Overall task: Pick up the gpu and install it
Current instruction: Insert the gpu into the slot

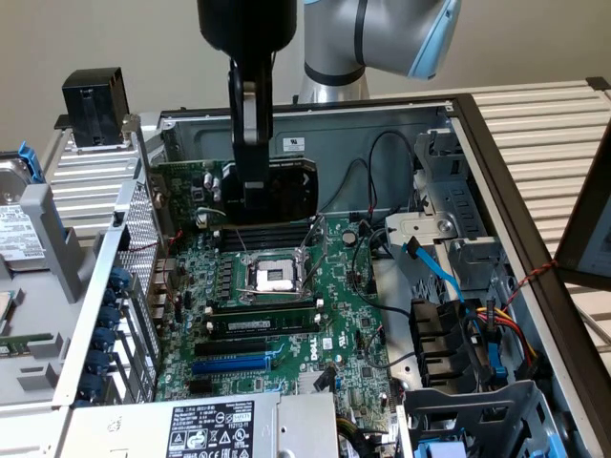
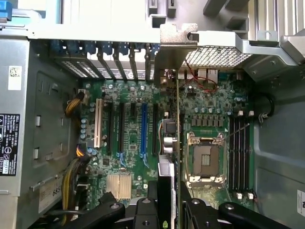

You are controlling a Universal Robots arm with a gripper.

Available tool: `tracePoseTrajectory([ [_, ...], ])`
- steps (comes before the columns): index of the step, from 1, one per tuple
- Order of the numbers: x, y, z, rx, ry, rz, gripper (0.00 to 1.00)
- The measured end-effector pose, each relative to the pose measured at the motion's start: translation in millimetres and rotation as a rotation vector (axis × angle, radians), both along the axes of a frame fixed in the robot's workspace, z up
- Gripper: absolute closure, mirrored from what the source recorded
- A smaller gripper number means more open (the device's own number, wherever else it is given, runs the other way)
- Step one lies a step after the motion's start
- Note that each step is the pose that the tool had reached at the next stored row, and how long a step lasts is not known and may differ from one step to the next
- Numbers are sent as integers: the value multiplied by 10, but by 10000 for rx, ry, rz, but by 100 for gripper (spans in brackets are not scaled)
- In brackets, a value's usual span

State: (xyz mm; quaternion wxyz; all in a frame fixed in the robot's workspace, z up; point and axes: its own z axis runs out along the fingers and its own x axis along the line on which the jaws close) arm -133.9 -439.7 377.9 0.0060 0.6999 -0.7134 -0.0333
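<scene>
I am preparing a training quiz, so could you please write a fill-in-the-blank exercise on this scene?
The fingers are closed on the ___.
It hangs above the green ___.
The red, yellow and black wire bundle lies at the exterior view's ___.
Missing: gpu; motherboard; right.

Silver-grey arm (image 1: 334,43) with pale blue joint cap (image 1: 434,38); black wrist (image 1: 246,24); black hand (image 1: 254,196) with round screws (image 2: 114,206).

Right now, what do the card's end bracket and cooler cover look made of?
End bracket: bare metal, probably steel; silver, dull sheen, folded tab. Cooler cover: likely moulded plastic; black, slight sheen, rounded corner.
</scene>
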Motion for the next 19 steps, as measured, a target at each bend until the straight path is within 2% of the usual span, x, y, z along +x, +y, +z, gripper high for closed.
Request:
tracePoseTrajectory([
  [8,0,-2,-128,-2,44,0,73],
  [15,-12,-39,-194,-4,84,-2,73],
  [17,-19,-50,-210,-12,90,-4,73],
  [19,-26,-53,-227,-43,98,-11,73],
])
